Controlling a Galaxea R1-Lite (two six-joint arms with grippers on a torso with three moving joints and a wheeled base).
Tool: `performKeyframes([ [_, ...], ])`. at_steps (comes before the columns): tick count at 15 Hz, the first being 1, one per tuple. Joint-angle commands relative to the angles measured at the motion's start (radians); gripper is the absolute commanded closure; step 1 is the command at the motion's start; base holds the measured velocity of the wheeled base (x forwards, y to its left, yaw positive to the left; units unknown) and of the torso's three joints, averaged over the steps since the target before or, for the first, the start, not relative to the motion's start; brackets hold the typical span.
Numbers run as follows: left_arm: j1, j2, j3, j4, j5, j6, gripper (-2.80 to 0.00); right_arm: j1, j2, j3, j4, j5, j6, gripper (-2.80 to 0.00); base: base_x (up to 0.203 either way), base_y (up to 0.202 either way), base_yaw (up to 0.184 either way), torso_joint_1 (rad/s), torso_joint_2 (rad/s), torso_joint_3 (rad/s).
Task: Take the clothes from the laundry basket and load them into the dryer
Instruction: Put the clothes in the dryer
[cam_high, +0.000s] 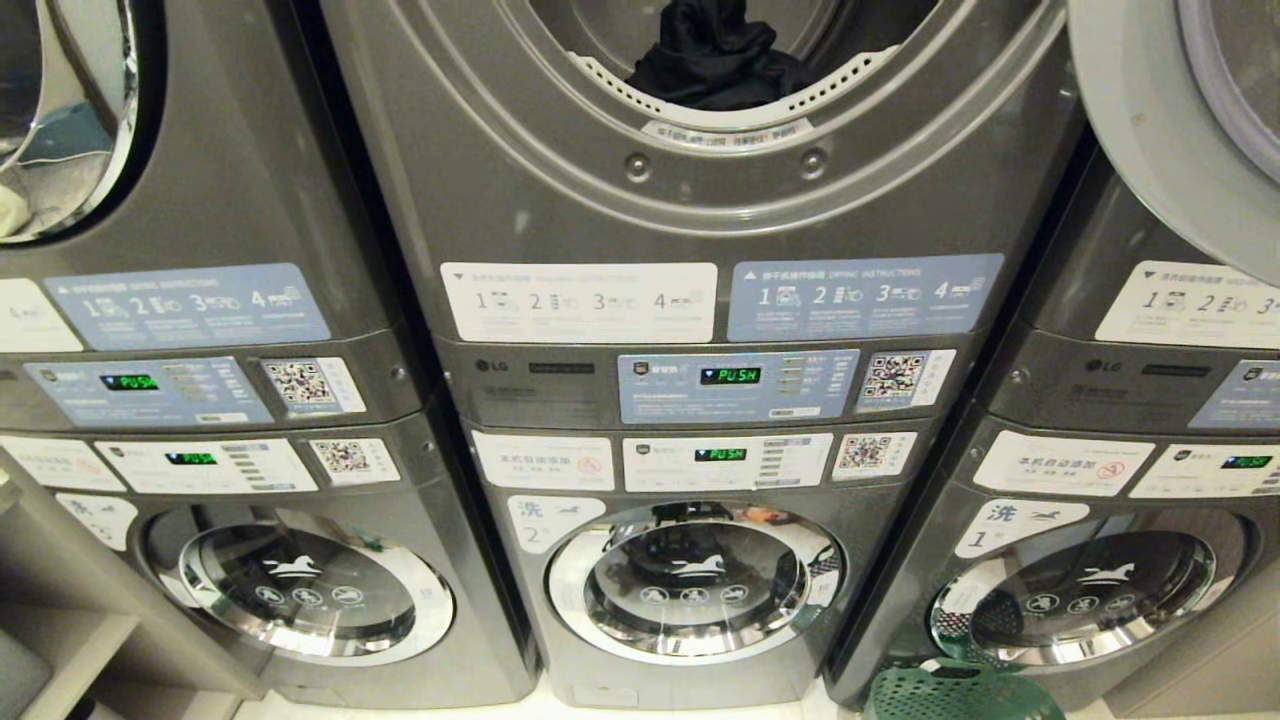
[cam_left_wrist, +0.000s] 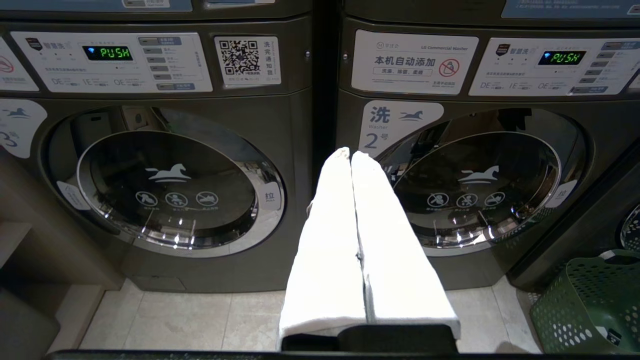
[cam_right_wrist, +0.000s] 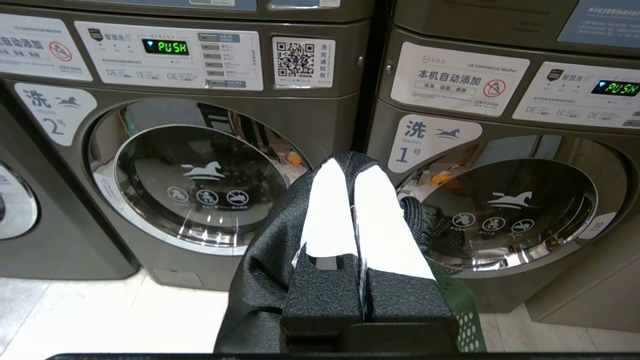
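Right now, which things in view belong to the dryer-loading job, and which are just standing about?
Job:
- open dryer, dark clothes inside
- black garment, pinched in the shut right pincer
- green laundry basket
- left pincer, shut, empty

Standing about:
- washer 2
- washer 1
- left-hand washer

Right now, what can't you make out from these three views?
- Dryer drum, head view: top edge cuts it off; only one dark garment shows.
- Basket: cut by edges in the head and left wrist views, behind the right gripper in the right wrist view; contents unseen.
- Black cloth in the right gripper: which garment, unclear; hangs out of frame.
- Panel small print: too small.
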Motion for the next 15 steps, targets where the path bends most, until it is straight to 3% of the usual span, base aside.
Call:
performKeyframes([
  [1, 0.000, 0.000, 0.001, 0.000, 0.000, 0.000, 0.00, 0.000, 0.001, 0.000, 0.000, 0.000, -0.001, 0.00, 0.000, 0.000, 0.000, 0.056, -0.10, -0.046],
  [15, 0.000, 0.000, 0.001, 0.000, 0.000, 0.000, 0.00, 0.000, 0.001, 0.000, 0.000, -0.021, 0.018, 0.00, 0.000, 0.000, 0.000, 0.065, -0.13, -0.064],
])
